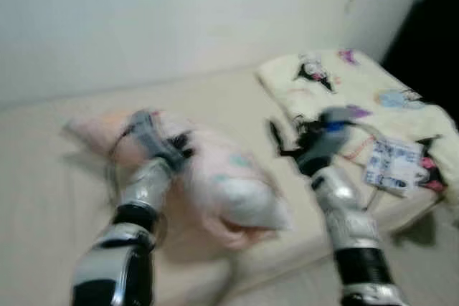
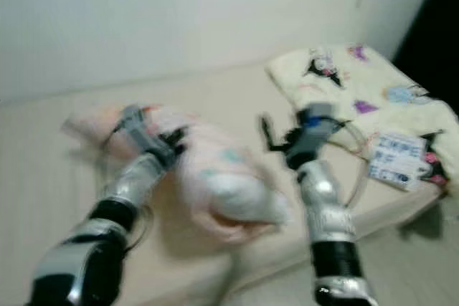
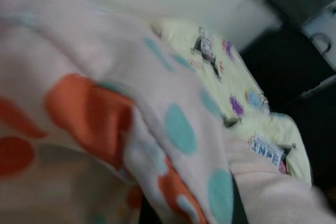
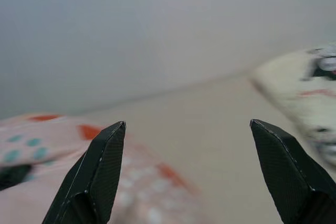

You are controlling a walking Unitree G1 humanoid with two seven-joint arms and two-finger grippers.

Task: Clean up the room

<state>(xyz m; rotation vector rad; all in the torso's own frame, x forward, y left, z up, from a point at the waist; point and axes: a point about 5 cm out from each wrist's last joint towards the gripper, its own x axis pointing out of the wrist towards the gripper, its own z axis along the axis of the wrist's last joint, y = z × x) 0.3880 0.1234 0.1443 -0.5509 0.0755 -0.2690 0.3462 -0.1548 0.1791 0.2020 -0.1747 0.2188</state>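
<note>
A soft pink pillow with orange and teal dots lies bunched on the beige bed, and its near end looks raised. My left gripper is pushed into its top and appears shut on the fabric. In the left wrist view the dotted pink cloth drapes right across the camera. To the right of the pillow my right gripper hangs open above the mattress, its two black fingertips wide apart with nothing between them. The picture is blurred.
A folded pale yellow blanket with cartoon prints lies at the bed's right end, with a white printed label on it. A plain wall runs behind the bed. A dark gap lies far right. The bed's front edge is close.
</note>
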